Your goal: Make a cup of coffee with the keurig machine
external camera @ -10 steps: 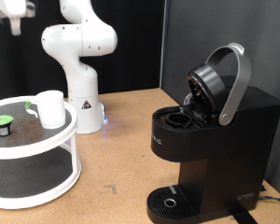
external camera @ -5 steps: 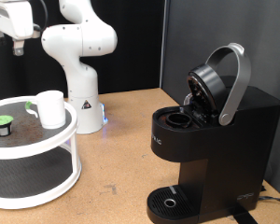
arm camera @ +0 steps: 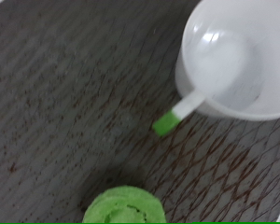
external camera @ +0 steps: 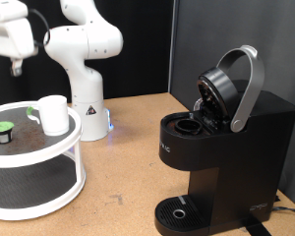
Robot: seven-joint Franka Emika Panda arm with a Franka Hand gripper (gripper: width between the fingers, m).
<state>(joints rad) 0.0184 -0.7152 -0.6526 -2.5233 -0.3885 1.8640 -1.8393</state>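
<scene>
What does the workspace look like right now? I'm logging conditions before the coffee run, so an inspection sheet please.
Surface: brown tabletop, bare where visible.
Job's things: the cup stands upright and empty on the top tier of a white two-tier stand; the keurig machine sits at the exterior view's right, lid raised, pod chamber open, nothing on its drip tray.
Clutter: green-lidded pod on the stand beside the cup.
Grippers: the gripper hangs high above the stand, holding nothing.
Cables: a cord behind the machine.
Surroundings: white robot base, black backdrop.
</scene>
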